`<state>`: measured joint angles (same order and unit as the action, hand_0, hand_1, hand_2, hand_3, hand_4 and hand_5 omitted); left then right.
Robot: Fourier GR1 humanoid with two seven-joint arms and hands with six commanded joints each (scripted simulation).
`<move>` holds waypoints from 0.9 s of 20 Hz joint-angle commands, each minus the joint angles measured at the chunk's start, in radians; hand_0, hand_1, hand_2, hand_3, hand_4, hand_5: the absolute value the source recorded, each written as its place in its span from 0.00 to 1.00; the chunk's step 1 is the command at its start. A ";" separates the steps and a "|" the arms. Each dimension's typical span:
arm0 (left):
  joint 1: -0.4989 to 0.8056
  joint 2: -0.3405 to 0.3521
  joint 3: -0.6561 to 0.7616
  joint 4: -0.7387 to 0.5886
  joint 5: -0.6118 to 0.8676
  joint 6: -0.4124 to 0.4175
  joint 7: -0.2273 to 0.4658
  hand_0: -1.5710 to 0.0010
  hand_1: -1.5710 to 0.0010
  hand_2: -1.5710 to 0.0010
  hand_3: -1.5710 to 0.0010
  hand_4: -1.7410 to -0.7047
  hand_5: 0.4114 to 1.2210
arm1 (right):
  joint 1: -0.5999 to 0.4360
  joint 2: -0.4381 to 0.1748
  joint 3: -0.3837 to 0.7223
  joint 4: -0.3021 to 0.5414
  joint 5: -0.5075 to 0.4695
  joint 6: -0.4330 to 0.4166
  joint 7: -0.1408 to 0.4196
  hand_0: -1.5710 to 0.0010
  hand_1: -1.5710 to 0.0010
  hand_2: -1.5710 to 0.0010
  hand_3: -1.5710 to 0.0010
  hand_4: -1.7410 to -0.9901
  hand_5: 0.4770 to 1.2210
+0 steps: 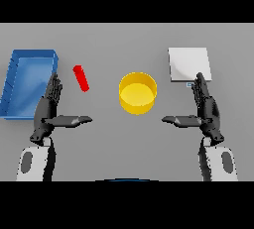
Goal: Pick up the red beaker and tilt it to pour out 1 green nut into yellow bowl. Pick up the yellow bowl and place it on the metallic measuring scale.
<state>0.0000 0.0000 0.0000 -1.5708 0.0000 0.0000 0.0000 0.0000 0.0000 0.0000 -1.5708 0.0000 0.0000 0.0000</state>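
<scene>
Two hands rest low on the grey surface [104, 134], both with fingers straight and together, holding nothing. From the left: a blue tray [15, 86], the left hand [48, 108], then the red beaker [81, 78] just beside it, upright. The yellow bowl [137, 92] stands in the middle, the right hand [206, 108] beyond it, the scale [189, 63] behind. To grasp well, close around the beaker's middle. No nut is visible.
</scene>
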 commanded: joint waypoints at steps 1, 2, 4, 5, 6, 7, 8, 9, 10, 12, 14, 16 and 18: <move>0.000 0.003 0.003 0.000 0.003 -0.001 0.000 1.00 1.00 1.00 1.00 0.57 0.23 | 0.001 0.000 0.000 -0.001 -0.001 0.000 -0.001 1.00 1.00 1.00 1.00 0.76 0.16; 0.000 0.008 0.008 0.001 0.007 -0.004 -0.001 1.00 1.00 1.00 1.00 0.57 0.23 | 0.004 -0.001 0.000 -0.003 -0.001 0.000 -0.003 1.00 1.00 1.00 1.00 0.76 0.16; -0.001 0.021 0.018 0.003 0.017 -0.012 -0.002 1.00 1.00 1.00 1.00 0.57 0.23 | 0.009 -0.002 0.001 -0.007 -0.002 0.002 -0.005 1.00 1.00 1.00 1.00 0.76 0.16; -0.001 0.027 0.023 0.005 0.023 -0.017 -0.002 1.00 1.00 1.00 1.00 0.57 0.23 | 0.013 -0.003 0.001 -0.009 -0.003 0.003 -0.005 1.00 1.00 1.00 1.00 0.76 0.16; -0.010 0.031 0.027 0.005 0.031 -0.022 -0.001 1.00 1.00 1.00 1.00 0.57 0.23 | 0.021 -0.004 0.000 -0.011 -0.008 0.009 -0.011 1.00 1.00 1.00 1.00 0.76 0.16; 0.023 0.063 0.003 -0.033 -0.001 -0.035 -0.006 1.00 1.00 1.00 1.00 0.57 0.23 | 0.060 -0.045 0.042 -0.048 0.110 -0.025 -0.088 1.00 1.00 1.00 1.00 0.76 0.16; 0.065 0.079 -0.019 -0.063 -0.025 -0.049 -0.028 1.00 1.00 1.00 1.00 0.56 0.23 | 0.084 -0.061 0.069 -0.072 0.185 -0.055 -0.117 1.00 1.00 1.00 1.00 0.77 0.16; 0.078 0.093 -0.026 -0.088 -0.037 -0.051 -0.021 1.00 1.00 1.00 1.00 0.56 0.23 | 0.092 -0.062 0.094 -0.089 0.237 -0.073 -0.111 1.00 1.00 1.00 1.00 0.77 0.16; 0.087 0.100 -0.032 -0.111 -0.038 -0.055 -0.001 1.00 1.00 1.00 1.00 0.56 0.23 | 0.110 -0.064 0.111 -0.096 0.272 -0.083 -0.110 1.00 1.00 1.00 1.00 0.77 0.15; 0.085 0.105 -0.050 -0.127 -0.059 -0.052 0.038 1.00 1.00 1.00 1.00 0.56 0.23 | 0.113 -0.073 0.114 -0.122 0.287 -0.086 -0.082 1.00 1.00 1.00 1.00 0.77 0.15; 0.090 0.120 -0.051 -0.140 -0.063 -0.059 0.040 1.00 1.00 1.00 1.00 0.56 0.24 | 0.129 -0.065 0.119 -0.128 0.277 -0.079 -0.090 1.00 1.00 1.00 1.00 0.74 0.16; 0.078 0.109 -0.068 -0.101 -0.092 -0.055 0.040 1.00 1.00 1.00 1.00 0.56 0.24 | 0.131 -0.063 0.119 -0.147 0.259 -0.065 -0.080 1.00 1.00 1.00 1.00 0.72 0.17; 0.037 0.105 -0.068 -0.046 -0.110 -0.048 0.027 1.00 1.00 1.00 1.00 0.55 0.24 | 0.144 -0.064 0.121 -0.153 0.240 -0.047 -0.097 1.00 1.00 1.00 1.00 0.69 0.18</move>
<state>0.0361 0.1045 -0.0675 -1.6175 -0.1106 -0.0476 0.0328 0.1439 -0.0640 0.1207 -1.7238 0.2397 -0.0463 -0.0984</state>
